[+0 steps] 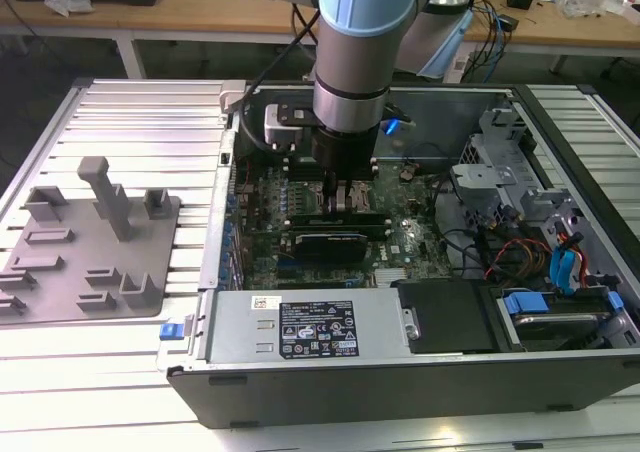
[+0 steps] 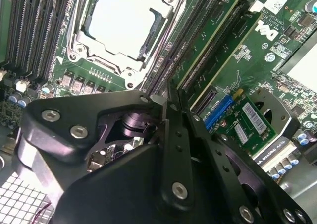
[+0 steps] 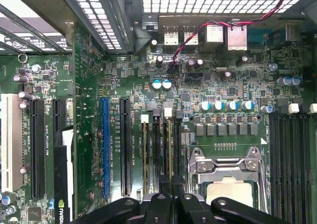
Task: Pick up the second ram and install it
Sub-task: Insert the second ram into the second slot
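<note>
Fingers of my gripper are pressed close together, down inside the open computer case, directly over the black slot rails next to the processor socket. In the second wrist view a green stick, which I take for the second ram, stands in a rail just beside the fingertips; I think it is already seated, but I cannot tell if the fingers have hold of its edge or only rest against it, because the black gripper body covers the contact place. In the first wrist view the rails run under the fingers and the part below them is cut off. The risk I see from here: if the stick is not straight in its rail, a push would bend the board or leave one end high, and the white end clips would not lock. A tilted gripper could also scrape the small capacitors near the socket. On the tabletop the grey fixture plate stands well apart from the case.
</note>
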Available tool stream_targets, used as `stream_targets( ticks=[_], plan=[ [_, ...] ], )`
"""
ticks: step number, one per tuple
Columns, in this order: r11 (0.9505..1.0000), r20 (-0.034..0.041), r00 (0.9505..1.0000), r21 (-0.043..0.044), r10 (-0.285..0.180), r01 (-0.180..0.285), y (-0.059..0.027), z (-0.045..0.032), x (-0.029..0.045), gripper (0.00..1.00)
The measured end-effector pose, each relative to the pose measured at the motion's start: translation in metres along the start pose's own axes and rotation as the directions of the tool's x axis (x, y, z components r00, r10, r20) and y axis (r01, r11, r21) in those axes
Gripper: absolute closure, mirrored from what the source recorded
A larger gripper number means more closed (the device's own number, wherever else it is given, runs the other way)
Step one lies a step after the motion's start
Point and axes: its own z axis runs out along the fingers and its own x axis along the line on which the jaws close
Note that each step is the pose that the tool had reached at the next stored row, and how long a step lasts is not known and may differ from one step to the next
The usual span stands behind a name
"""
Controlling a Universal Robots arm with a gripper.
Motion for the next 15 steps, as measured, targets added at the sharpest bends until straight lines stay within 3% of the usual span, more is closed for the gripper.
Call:
stream_targets(
  ticks=[3,8,10,12,15],
  plan=[
    [1.0000,-0.0002,1.0000,0.0002,0.000,0.000,0.0001,-0.0022,0.0000,0.84],
    [1.0000,0.0003,1.0000,0.0029,0.000,0.000,0.0012,-0.0359,-0.0010,0.84],
    [1.0000,0.0003,1.0000,0.0028,0.000,0.000,-0.0026,-0.0361,-0.0012,0.84],
    [1.0000,0.0002,1.0000,0.0028,0.000,0.000,-0.0201,-0.0367,-0.0015,0.84],
    [1.0000,0.0001,1.0000,0.0028,0.000,0.000,-0.0219,-0.0377,-0.0016,0.84]
  ],
)
